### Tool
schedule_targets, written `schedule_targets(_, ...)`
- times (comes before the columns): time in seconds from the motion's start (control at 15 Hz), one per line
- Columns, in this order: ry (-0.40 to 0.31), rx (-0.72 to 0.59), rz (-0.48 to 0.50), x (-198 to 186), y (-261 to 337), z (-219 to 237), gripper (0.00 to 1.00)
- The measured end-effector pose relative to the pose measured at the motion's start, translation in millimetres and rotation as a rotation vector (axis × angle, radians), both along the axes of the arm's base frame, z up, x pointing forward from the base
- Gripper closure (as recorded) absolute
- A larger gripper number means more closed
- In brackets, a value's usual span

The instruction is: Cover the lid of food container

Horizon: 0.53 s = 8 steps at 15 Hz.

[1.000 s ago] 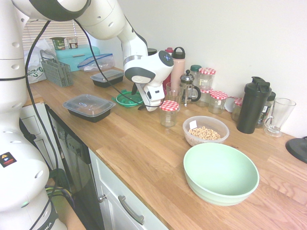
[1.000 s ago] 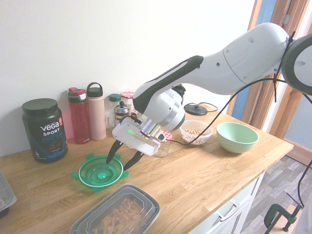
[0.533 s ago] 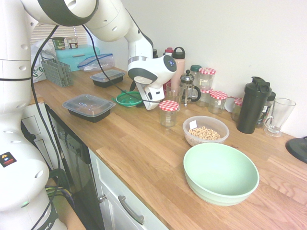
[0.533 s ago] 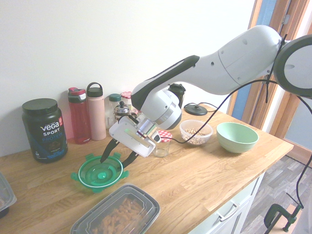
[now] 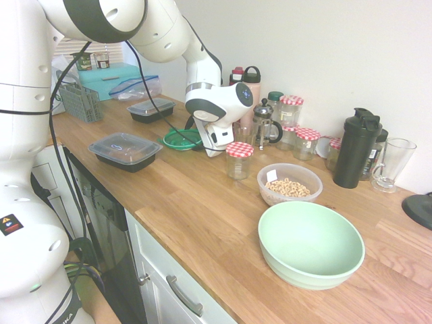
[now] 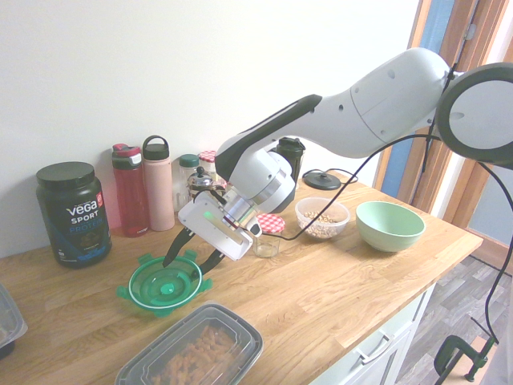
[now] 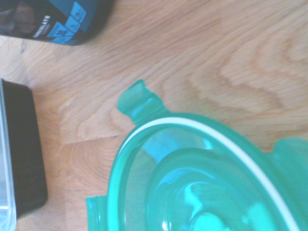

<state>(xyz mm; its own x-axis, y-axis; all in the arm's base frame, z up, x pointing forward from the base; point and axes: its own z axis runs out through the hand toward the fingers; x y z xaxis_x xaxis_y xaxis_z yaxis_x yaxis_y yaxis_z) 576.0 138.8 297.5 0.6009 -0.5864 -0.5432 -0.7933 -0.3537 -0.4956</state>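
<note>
The round green translucent lid lies flat on the wooden counter, rim and clip tabs up; it also shows as and fills the lower right of the wrist view. My gripper hangs low over the lid's edge nearest the jars. It is open, its dark fingers spread across that edge, and holds nothing. In the first exterior view the gripper is mostly hidden behind the white hand. The food container, a clear tub of cereal rings with a white label, stands uncovered further along the counter.
A small jar with a red-checked lid stands between lid and tub. A large mint-green bowl sits beyond the tub. A black lidded tray lies near the front edge. A protein tub, bottles and jars line the wall.
The arm has swung further toward the green lid; the open fingers now sit closer over its rim. The lid and the tub have not moved.
</note>
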Motion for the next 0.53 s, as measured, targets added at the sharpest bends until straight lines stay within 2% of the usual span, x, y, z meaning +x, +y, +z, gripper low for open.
schedule_targets(0.53,0.013,-0.002,0.002,3.3,-3.1,-9.3,1.00)
